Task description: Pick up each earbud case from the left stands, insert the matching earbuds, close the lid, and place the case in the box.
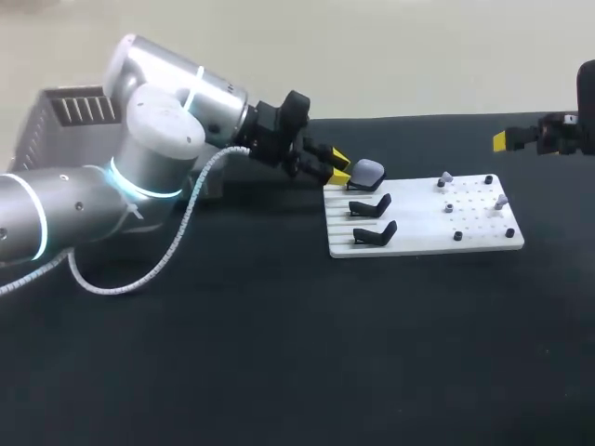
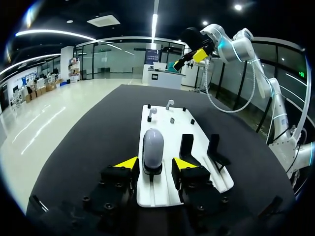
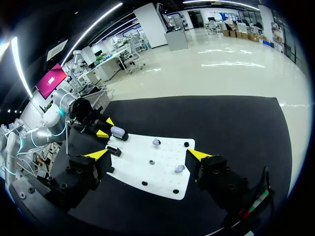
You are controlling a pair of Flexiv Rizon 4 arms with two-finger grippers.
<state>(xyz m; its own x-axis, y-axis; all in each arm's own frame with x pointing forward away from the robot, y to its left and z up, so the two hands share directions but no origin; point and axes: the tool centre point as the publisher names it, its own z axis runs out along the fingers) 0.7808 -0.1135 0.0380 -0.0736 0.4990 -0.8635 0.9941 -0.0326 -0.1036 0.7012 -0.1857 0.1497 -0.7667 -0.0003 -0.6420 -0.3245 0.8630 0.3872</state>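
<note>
The left jaws are closed on the case [image 2: 153, 147], gripping it. The right jaws hang wide, away from it.

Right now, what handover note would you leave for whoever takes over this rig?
Left gripper: closed on the lavender case, gripping it.
Right gripper: open, empty, held away from the white board.
The case sits on the far stand; two black stands beside it are empty.
Earbuds sit on the board's pegs.
Box interior is hidden, so finished cases cannot be counted.
Left to do: fit earbuds, close, box this case.
</note>
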